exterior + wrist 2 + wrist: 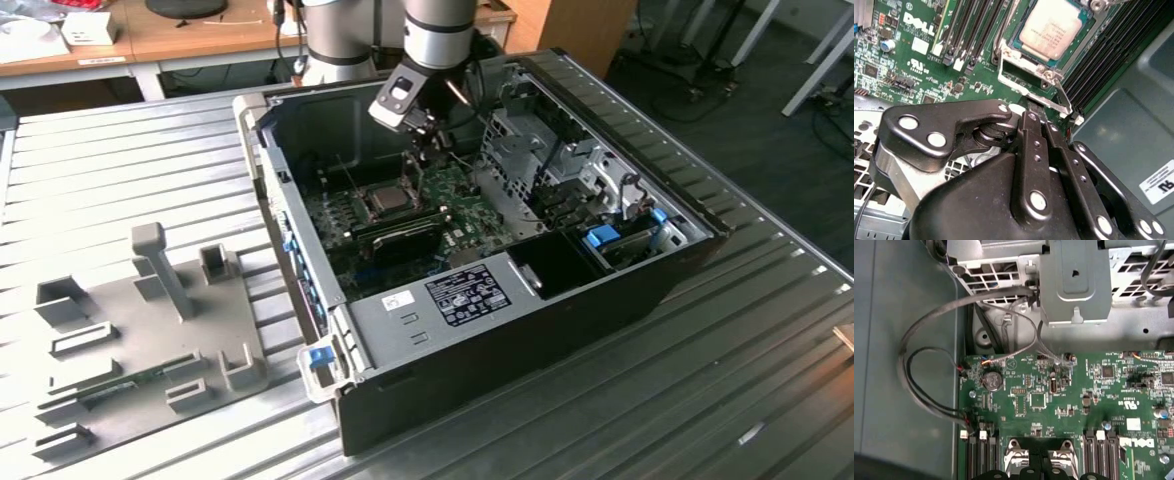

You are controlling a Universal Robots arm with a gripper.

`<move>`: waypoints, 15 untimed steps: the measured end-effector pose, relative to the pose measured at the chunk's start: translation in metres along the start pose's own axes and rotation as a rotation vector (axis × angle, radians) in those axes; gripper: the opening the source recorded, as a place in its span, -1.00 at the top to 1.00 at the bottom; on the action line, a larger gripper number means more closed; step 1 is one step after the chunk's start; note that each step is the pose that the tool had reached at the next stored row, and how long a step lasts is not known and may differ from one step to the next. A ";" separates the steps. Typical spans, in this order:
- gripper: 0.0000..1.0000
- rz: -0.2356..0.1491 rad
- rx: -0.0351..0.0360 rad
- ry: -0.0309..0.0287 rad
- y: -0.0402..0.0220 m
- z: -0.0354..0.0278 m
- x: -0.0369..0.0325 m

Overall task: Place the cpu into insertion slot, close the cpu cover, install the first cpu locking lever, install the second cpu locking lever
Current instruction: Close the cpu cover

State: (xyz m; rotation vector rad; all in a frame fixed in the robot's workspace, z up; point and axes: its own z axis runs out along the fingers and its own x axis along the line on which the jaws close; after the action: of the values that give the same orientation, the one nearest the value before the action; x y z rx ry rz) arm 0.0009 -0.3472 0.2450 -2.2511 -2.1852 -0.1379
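Note:
The cpu point(1051, 27), a square chip with a silvery-tan top, lies in the insertion slot point(391, 201) on the green board inside the open computer case. The cpu cover point(1026, 62), a thin silvery frame, stands open at the socket's edge. A silver locking lever point(1061, 97) runs along the socket's edge toward my fingertips. My gripper point(1038, 111) hangs low just beside that edge of the socket, its two black fingers point(1030, 135) pressed together. The exterior view shows the gripper point(424, 150) reaching into the case just behind the socket. The tips do not pinch the lever.
Long black memory slots point(974, 30) flank the socket. Loose grey and black cables point(919, 365) loop by the board's edge, under a metal drive cage point(1079, 285). The case wall point(1134, 100) stands close by. A grey fixture plate point(147, 320) lies on the ribbed table.

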 end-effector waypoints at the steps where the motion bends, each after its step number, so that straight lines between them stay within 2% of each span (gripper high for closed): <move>1: 0.79 0.000 0.0000 0.0000 -0.0011 -0.0001 0.0000; 5: 0.79 0.000 0.0000 0.0000 -0.0038 -0.0002 -0.0001; 15: 0.79 0.000 0.0004 -0.0001 -0.0045 0.0004 -0.0002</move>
State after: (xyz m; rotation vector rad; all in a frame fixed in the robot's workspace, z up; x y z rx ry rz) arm -0.0035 -0.3472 0.2443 -2.2510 -2.1851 -0.1373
